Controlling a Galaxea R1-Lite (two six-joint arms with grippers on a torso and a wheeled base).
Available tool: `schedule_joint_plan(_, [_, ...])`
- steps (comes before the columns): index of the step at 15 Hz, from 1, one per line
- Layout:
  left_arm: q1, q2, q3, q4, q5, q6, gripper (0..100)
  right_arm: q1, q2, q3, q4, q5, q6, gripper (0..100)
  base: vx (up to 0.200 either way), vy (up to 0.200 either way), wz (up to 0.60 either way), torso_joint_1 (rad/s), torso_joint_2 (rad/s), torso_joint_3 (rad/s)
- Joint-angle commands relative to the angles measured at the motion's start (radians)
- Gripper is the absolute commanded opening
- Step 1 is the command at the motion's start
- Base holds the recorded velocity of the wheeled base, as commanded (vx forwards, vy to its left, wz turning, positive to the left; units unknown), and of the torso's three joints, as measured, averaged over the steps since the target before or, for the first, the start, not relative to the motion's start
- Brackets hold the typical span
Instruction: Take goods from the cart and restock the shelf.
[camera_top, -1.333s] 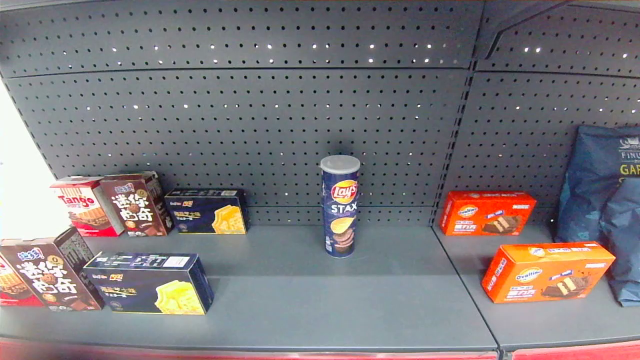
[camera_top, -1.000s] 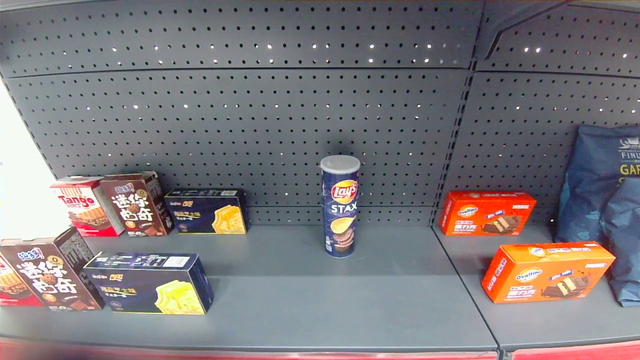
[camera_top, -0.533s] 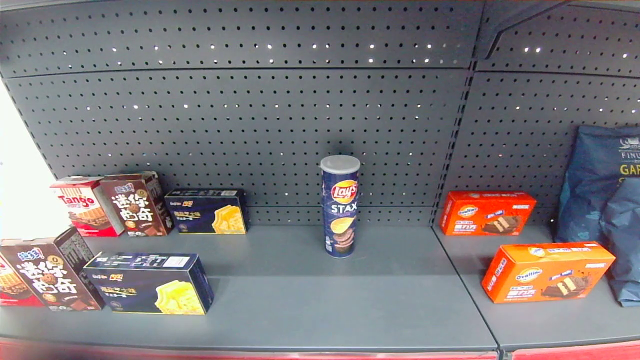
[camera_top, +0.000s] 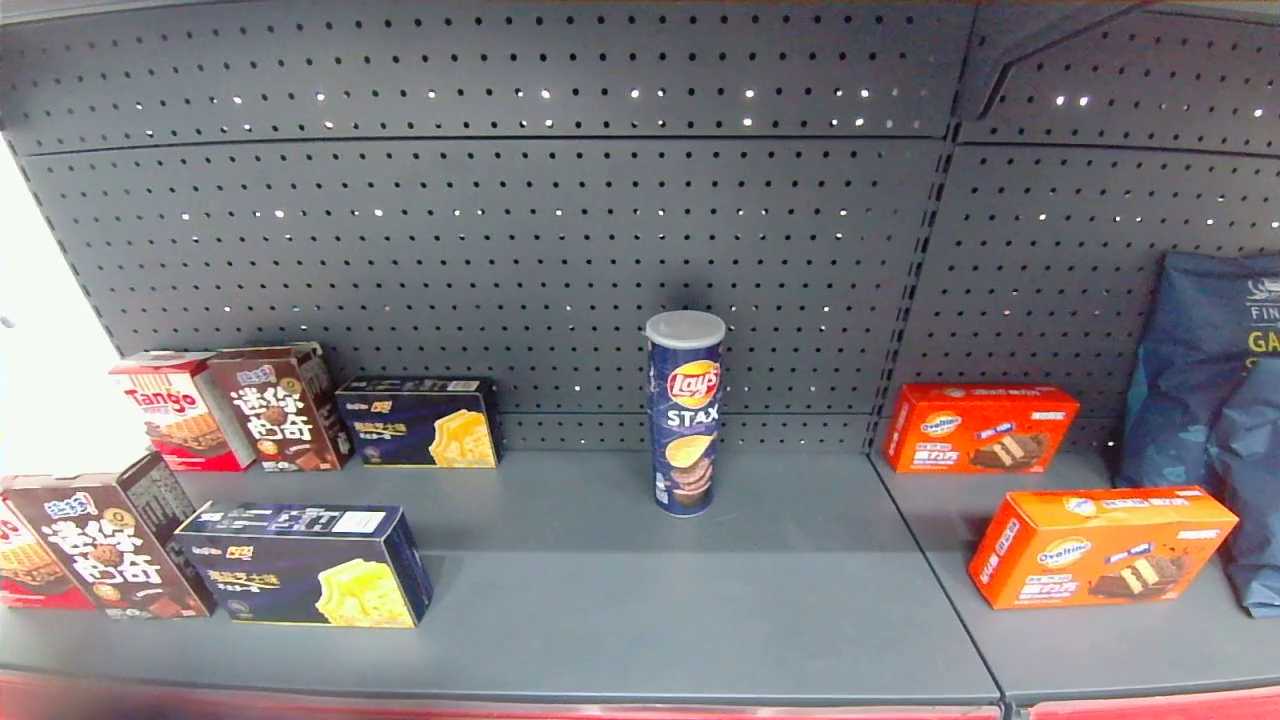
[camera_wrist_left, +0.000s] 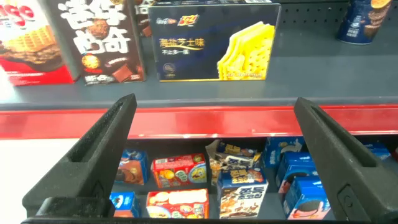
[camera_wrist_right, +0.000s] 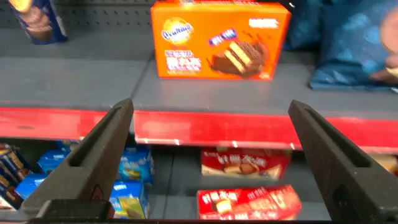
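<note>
While the head view looked down on it, the grey shelf (camera_top: 640, 600) carried a potato-chip can (camera_top: 686, 412) standing upright near the pegboard back panel (camera_top: 500, 250), about midway along. To its left, a rear navy cracker box (camera_top: 420, 422), a rear brown cookie box (camera_top: 280, 405) and a red wafer box (camera_top: 180, 410) stood in a back row. A front navy cracker box (camera_top: 305, 565) and a front brown cookie box (camera_top: 105, 545) stood nearer the shelf's edge. On the right section lay a rear orange box (camera_top: 980, 427) and a front orange box (camera_top: 1100, 545), beside dark blue bags (camera_top: 1210, 380).

In the left wrist view, the left hand (camera_wrist_left: 214, 106) was released, its fingers spread wide with nothing between them. It was held short of the shelf's red front edge (camera_wrist_left: 205, 121). The front navy cracker box sat straight beyond the gap, apart from both fingers, with the front brown cookie box just beside it. Small snack boxes (camera_wrist_left: 180, 171) filled the lower shelf.

In the right wrist view, the right hand (camera_wrist_right: 211, 106) was likewise released and empty, held short of the same red edge. The front orange box lay beyond the gap, untouched. Red boxes (camera_wrist_right: 245, 165) sat on the shelf below.
</note>
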Motion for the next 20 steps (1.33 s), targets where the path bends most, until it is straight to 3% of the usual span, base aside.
schedule_joint_plan(1, [0.000, 0.000, 0.000, -0.001, 0.000, 0.000, 100, 0.000, 0.000, 0.000, 0.001, 0.000, -0.001, 100, 0.000, 0.000, 0.60, -0.002, 0.00, -0.002])
schedule_joint_plan(18, [0.000, 0.000, 0.000, -0.001, 0.000, 0.001, 100, 0.000, 0.000, 0.000, 0.001, -0.001, 0.001, 100, 0.000, 0.000, 0.60, 0.003, 0.00, 0.000])
schedule_joint_plan(20, [0.000, 0.000, 0.000, -0.001, 0.002, 0.001, 100, 0.000, 0.000, -0.002, 0.001, -0.001, 0.002, 100, 0.000, 0.000, 0.00, 0.000, 0.00, 0.000])
